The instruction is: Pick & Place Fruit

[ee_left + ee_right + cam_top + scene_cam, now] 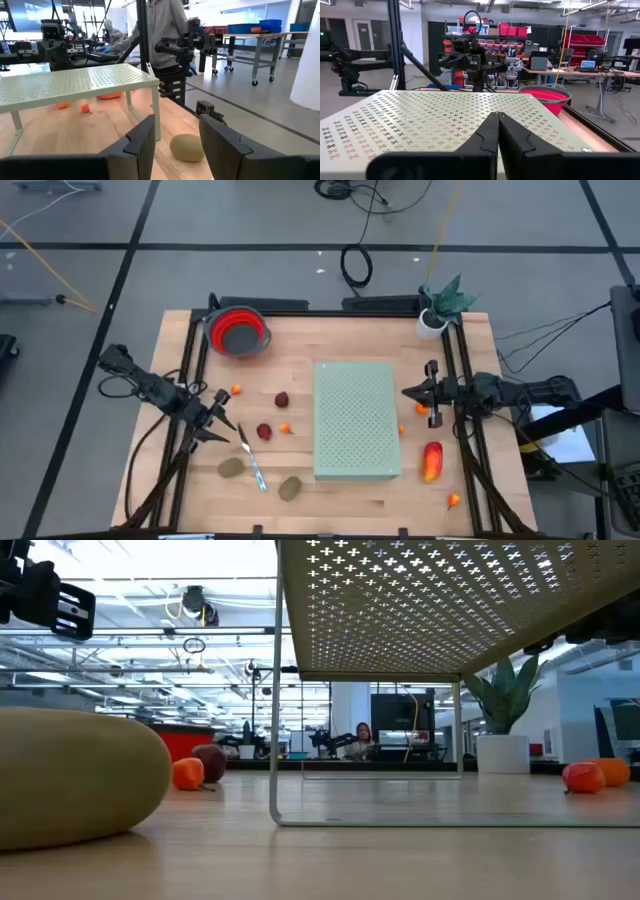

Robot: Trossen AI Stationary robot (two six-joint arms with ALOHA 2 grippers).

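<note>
My left end effector hangs over the left of the bench, fingers spread, nothing between them. The nearest fruit is a brown-green oval just nearward of it, long axis roughly left-right. A second oval sits further right. My right end effector waits by the perforated stand, fingers pressed together. No readable labels anywhere.

A pale green perforated stand stood between the two claws; the red bowl and potted plant sat beyond them.
</note>
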